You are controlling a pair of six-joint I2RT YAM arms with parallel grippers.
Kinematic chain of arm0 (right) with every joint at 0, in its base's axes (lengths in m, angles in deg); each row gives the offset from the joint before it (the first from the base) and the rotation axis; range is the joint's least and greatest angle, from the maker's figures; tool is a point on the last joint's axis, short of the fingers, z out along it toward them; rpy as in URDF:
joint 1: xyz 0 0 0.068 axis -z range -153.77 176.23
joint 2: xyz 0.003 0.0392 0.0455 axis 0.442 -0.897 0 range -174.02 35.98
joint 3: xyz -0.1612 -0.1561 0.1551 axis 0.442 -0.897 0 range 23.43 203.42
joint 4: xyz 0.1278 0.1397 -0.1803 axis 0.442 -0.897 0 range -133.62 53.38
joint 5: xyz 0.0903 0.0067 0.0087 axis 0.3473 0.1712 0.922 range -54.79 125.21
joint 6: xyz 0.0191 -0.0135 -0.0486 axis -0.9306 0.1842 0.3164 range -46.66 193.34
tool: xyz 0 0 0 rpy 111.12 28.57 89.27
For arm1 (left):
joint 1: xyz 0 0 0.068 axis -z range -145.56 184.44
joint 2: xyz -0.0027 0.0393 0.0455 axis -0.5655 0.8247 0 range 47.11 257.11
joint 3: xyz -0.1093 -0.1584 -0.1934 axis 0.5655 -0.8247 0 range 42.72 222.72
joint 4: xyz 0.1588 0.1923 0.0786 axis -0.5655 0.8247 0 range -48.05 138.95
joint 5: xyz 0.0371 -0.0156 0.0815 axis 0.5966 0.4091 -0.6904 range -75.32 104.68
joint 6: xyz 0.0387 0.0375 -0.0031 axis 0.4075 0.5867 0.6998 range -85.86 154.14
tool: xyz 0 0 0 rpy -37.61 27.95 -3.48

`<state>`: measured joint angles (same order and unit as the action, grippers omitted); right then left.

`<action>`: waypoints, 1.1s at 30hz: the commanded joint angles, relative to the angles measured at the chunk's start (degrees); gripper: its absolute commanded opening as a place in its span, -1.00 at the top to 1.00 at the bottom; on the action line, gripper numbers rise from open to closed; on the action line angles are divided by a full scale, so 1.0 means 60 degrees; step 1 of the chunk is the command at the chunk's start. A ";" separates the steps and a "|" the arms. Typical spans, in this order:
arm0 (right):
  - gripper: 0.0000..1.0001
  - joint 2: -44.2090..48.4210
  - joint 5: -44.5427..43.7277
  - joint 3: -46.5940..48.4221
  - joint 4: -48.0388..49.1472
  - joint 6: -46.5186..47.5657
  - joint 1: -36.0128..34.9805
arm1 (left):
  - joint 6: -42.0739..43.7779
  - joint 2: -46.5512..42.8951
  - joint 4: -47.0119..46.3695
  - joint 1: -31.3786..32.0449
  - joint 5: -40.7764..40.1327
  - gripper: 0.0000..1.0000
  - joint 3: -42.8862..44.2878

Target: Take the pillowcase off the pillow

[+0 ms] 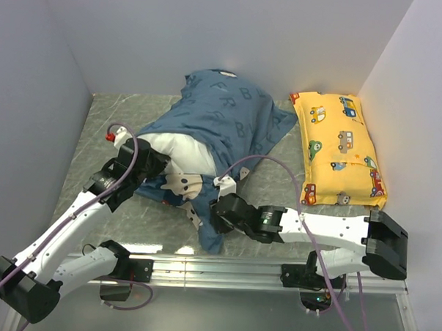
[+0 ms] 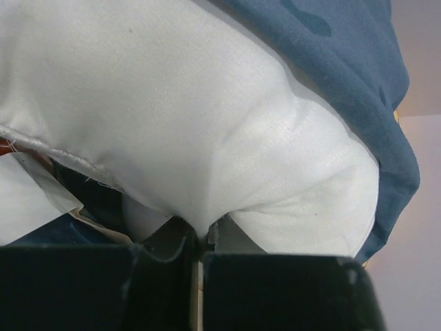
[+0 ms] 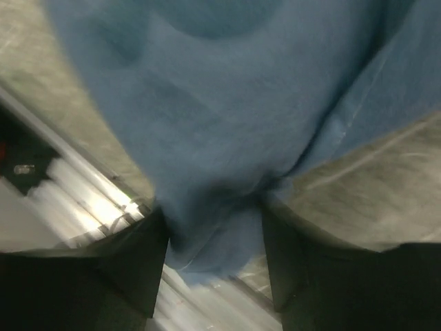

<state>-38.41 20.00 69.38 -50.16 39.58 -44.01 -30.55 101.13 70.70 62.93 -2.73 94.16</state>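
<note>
The dusty-blue pillowcase [image 1: 223, 118] lies in the middle of the table and still covers the far part of the white pillow [image 1: 181, 150]. The pillow's near left end bulges out of the case's opening. My left gripper [image 1: 161, 161] is shut on a pinch of the pillow [image 2: 207, 103], with its jaws [image 2: 200, 234] closed tight on the white fabric. A strip of the pillowcase [image 2: 344, 55] shows at the upper right. My right gripper [image 1: 218, 208] is closing on a bunched fold of the pillowcase [image 3: 227, 103] between its fingers [image 3: 213, 227], near the case's front tail.
A yellow car-print pillow [image 1: 338, 148] lies along the right wall. The grey marbled table [image 1: 98, 131] is walled at the left, back and right. An aluminium rail [image 1: 224, 268] runs along the near edge by the arm bases.
</note>
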 commanded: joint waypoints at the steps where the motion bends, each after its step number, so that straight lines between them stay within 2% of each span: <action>1: 0.57 0.0240 -0.1186 -0.0172 0.0543 -0.0759 -0.0042 | 0.0072 -0.0155 -0.0911 -0.0017 -0.0658 0.99 0.0947; 3: 1.00 0.0488 -0.1231 -0.0392 0.0659 -0.0804 -0.0071 | 0.0175 -0.0126 -0.0794 -0.0017 -0.0717 0.99 0.1079; 9: 1.00 0.1265 -0.1611 -0.1519 0.0515 -0.1141 -0.0086 | 0.0716 0.0342 -0.0267 -0.0075 -0.1126 1.00 0.2206; 12: 1.00 0.1324 -0.1875 -0.1900 0.0236 -0.1492 -0.0086 | 0.0980 0.0562 -0.0105 -0.0601 -0.0879 0.99 0.2880; 17: 1.00 0.1237 -0.2140 -0.2283 0.0161 -0.1844 0.0089 | 0.1201 0.0650 0.0114 -0.2183 0.0526 0.99 0.3730; 22: 1.00 0.0549 -0.1263 -0.2401 0.0805 -0.1538 0.1143 | 0.1318 0.0636 0.0349 -0.2814 0.1099 0.99 0.4185; 30: 1.00 -0.1149 -0.0222 -0.2152 0.1757 -0.0907 0.3061 | 0.1362 0.0504 0.0613 -0.3005 0.1465 0.99 0.4625; 33: 1.00 -0.1225 0.0742 -0.1831 0.2166 -0.0688 0.2991 | 0.1245 0.0343 0.0438 -0.3005 0.1612 0.99 0.4202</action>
<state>-44.38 20.77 58.08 -32.63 32.54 -26.87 -22.24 106.18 86.90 47.00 11.41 115.80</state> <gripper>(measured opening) 0.008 0.048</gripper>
